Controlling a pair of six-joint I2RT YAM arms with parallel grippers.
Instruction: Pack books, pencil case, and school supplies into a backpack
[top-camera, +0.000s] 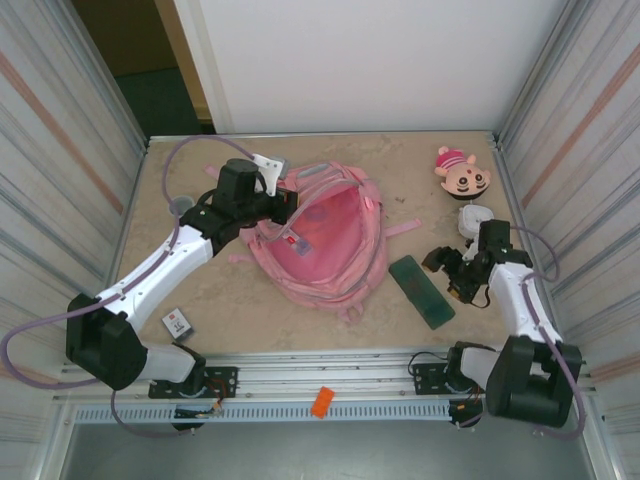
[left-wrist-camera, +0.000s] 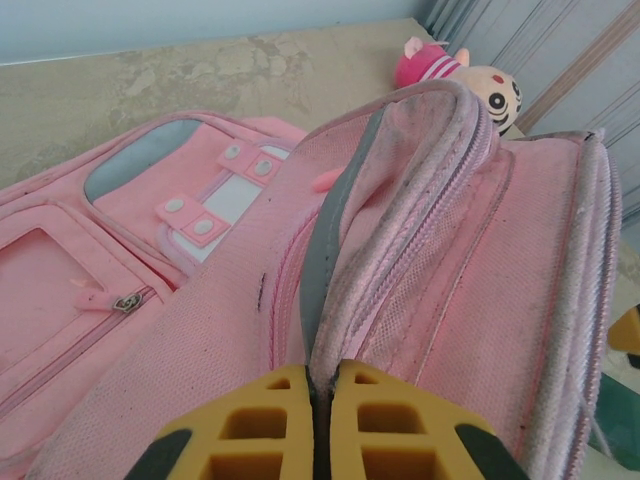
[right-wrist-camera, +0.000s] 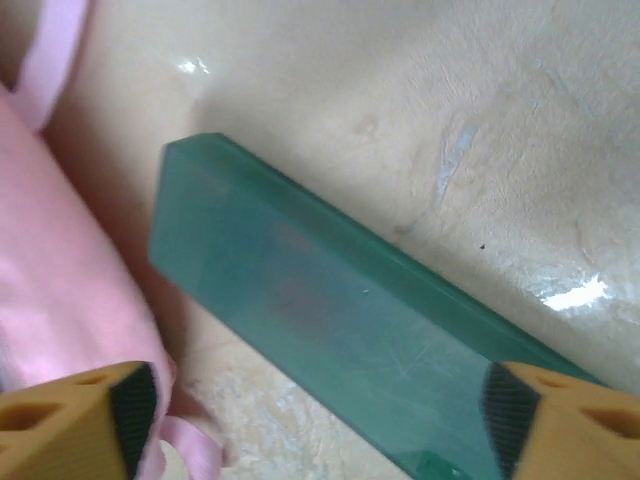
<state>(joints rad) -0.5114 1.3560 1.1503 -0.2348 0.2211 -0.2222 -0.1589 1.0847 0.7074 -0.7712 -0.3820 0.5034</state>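
"Well, where is the pencil case (top-camera: 421, 291) right now?"

"Flat on the worktop (top-camera: 400, 160), just right of the backpack (top-camera: 320, 262), and not yet packed. In the right wrist view the green case (right-wrist-camera: 330, 300) runs aslant under the right jaws. They stand wide apart, one tip to each side, with nothing between them but air."

"And the left arm?"

"The left jaws are together, clamped on the zip edge of the backpack (left-wrist-camera: 420, 200). They lift it so the mouth gapes and the pink lining shows from above."

"So the step in hand is picking up the case, I'd judge. How is that done well?"

"Turn the wrist so the jaws cross the case's narrow width, not its length. Come down near its middle so neither end droops. Keep the left-hand tip clear of the pink strap (right-wrist-camera: 195, 445) lying beside it, or fabric gets pinched along with the case. The plastic looks smooth and probably slippery, so close squarely on the long sides."

"And afterwards?"

"Carry it over the raised edge and let go well inside the mouth. The left jaws shouldn't release first."

"Anything else waiting?"

"A small whitish item with a red mark (top-camera: 176, 322) sits on the near-left worktop, well apart from the bag."
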